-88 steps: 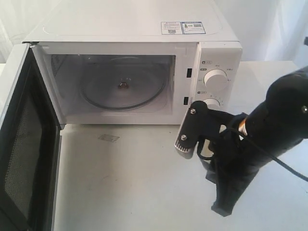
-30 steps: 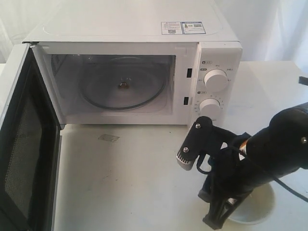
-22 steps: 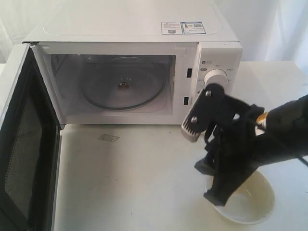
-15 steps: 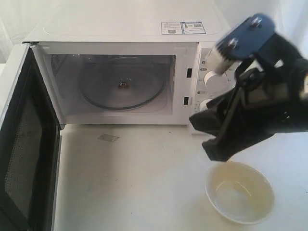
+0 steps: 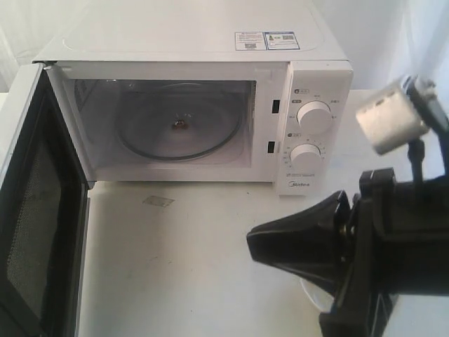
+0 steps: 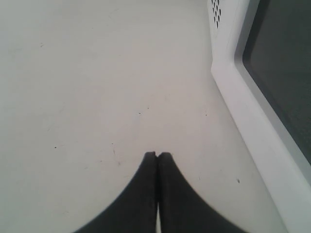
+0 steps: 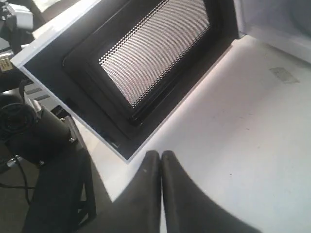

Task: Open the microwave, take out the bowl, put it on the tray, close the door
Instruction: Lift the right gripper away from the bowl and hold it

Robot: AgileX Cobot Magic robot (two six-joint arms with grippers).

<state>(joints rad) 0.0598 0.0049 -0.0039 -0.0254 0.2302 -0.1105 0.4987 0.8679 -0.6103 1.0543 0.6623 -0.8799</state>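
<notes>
1. White, boxy microwave sits at the back of a matte white table. Its top is smooth and flat w/ two small printed stickers near the front edge on the knob side.
2. Door is swung wide open at the left of the ext. view. It has a white outer shell and a black inner frame, w/ fine perforated metal mesh over the window.
3. Inside the open cavity lies a round clear glass turntable w/ a raised rim and a small brownish hub at centre. The walls are pale and slightly glossy.
4. Two round white knobs sit one above the other, upper and lower, the lower one ringed w/ tick marks.
5. Bowl is out of the cavity, on the table in front of the knob panel. Only a thin curved sliver of its pale rim shows, the rest hidden behind the rt arm.
6. Rt gripper is matte black w/ wedge-shaped fingers tapering to a blunt point. The jaws are pressed together and hold nothing. It sits in front of the bowl in the ext. view, tips aimed toward the door side; can't tell if it touches the bowl.
7. Left gripper has the same black tapered fingers, closed w/ only a hairline seam and empty. It's over bare, faintly specked table, near the door's white frame and dark pane.
8. White ribbed block sits on the rt arm.
</notes>
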